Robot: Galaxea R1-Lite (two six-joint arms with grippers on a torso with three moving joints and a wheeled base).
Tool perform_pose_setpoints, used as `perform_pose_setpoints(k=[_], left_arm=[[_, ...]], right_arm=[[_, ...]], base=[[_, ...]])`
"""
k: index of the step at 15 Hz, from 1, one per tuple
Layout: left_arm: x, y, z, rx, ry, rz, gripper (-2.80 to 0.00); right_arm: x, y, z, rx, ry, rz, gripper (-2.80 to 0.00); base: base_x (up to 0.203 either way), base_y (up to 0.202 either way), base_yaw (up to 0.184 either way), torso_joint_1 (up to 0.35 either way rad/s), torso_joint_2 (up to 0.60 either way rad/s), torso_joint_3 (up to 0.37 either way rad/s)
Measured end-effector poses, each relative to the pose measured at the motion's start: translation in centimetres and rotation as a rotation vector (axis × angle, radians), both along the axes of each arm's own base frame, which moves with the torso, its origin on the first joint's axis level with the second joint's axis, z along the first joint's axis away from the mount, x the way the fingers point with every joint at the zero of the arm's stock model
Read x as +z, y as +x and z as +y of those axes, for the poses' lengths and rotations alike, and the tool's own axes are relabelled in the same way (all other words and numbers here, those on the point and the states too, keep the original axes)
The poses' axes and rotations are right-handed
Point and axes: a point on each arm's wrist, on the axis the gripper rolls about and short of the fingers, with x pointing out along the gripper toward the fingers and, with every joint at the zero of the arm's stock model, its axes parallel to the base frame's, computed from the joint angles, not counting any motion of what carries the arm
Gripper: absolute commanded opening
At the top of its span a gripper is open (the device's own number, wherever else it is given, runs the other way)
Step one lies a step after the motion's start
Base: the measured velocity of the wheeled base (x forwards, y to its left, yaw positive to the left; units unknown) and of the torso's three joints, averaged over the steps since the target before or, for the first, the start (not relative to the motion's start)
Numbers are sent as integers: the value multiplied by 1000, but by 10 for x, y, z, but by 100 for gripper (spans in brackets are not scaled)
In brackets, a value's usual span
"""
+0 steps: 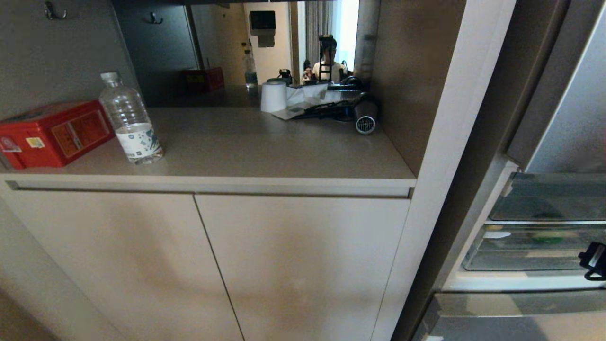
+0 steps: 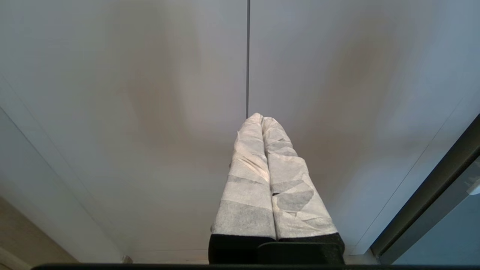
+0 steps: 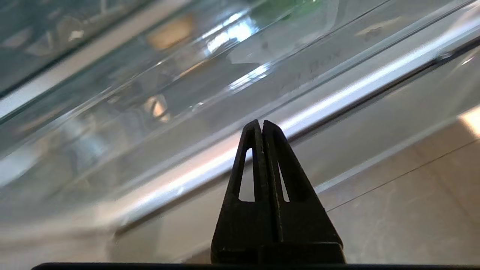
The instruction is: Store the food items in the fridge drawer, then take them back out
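One water bottle (image 1: 131,121), one red box (image 1: 53,133), perhaps one green pepper (image 1: 547,235).

Dim, warm indoor light; blurred glare on drawer (image 3: 225,86).

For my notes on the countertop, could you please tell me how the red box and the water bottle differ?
The red box is opaque, low and lies flat; the water bottle is see-through, tall and stands upright. The box is rectangular with yellowish labels; the bottle is round with a white cap and a white printed label. Both sit side by side at the left end of the countertop.
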Motion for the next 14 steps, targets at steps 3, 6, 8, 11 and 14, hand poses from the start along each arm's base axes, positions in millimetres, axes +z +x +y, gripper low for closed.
perform_pose_setpoints(k=[3,6,8,11,14], left_arm=[[0,0,0,0,0,0,-280],[0,0,0,0,0,0,-280],[0,0,0,0,0,1,-280],[0,0,0,0,0,0,-280],[0,0,0,0,0,0,-280]], right_arm=[[32,-40,33,49,-89,-71,-280],[59,-86,70,132,-135,-147,-280],[64,-117,96,191,-139,-163,-280],[54,-144,130,290,-150,-142,-280],[41,-170,157,437,-246,-197,-280]], base=[[0,0,0,0,0,0],[0,0,0,0,0,0],[0,0,0,0,0,0],[0,0,0,0,0,0],[0,0,0,0,0,0]])
